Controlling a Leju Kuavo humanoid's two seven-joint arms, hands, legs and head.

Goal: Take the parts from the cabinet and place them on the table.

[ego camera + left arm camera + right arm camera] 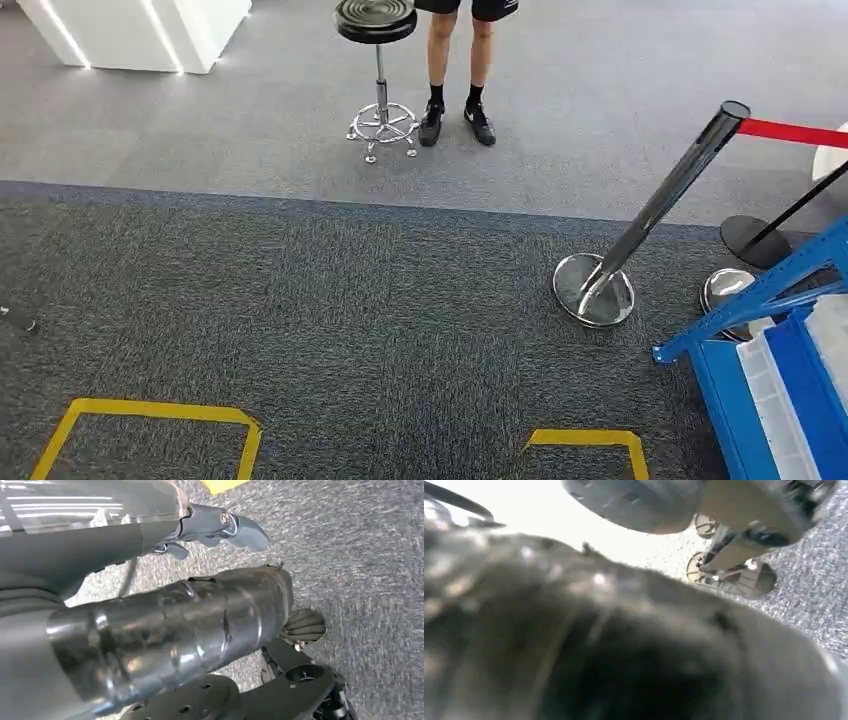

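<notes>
— Where was the cabinet (760, 293)?

— At the far right of the head view. Only a corner of it showed: a slanted blue beam, a blue panel below it, and clear bins (775, 410) lying inside. I couldn't tell what the bins held.

— And the left hand (220, 526)?

— The left wrist view caught it hanging over the grey carpet (370, 580). The grey fingers (247, 530) stuck out, slightly curled. A clear, shiny surface lay right against the hand. Whether the hand gripped it I could not tell, nor how far the fingers were spread.

— The right hand (589, 640)?

— A dark blur close to the lens in its own wrist view. Whether it was spread or closed, or held anything, I could not tell.

— What else was on the floor?

— A black stool (376, 20) stood on the lighter carpet at the far side, with a person (440, 50) in dark shoes just beside it. A chrome post (670, 200) leaned near the cabinet, a red belt (795, 132) running from its top toward the right edge. Two yellow tape (150, 408) outlines marked the dark carpet at the near edge.
</notes>
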